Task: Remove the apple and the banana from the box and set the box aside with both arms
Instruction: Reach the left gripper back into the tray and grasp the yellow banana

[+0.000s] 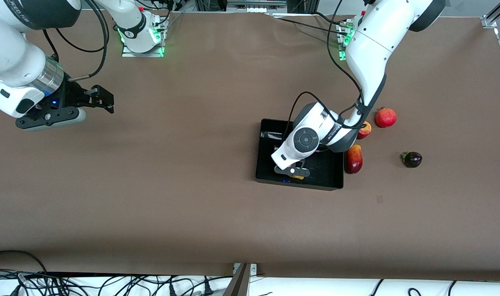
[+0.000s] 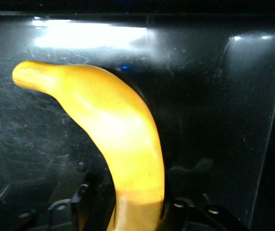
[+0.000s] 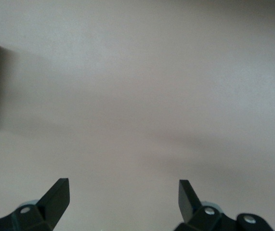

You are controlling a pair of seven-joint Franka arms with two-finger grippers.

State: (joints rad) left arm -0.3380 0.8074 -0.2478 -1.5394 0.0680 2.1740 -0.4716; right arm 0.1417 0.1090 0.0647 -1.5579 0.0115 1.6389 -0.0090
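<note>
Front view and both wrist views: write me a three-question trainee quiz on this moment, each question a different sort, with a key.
1. True or false: the banana is between the left gripper's jaws, over the black tray.
2. Multiple choice: the right gripper is
A. shut on the apple
B. open over bare table
C. inside the tray
3. Fill in: the red pomegranate lies toward the ___ arm's end of the table from the tray.

Key
1. True.
2. B; that arm waits.
3. Left; the apple, a long red fruit and a dark purple fruit lie there too.
</note>
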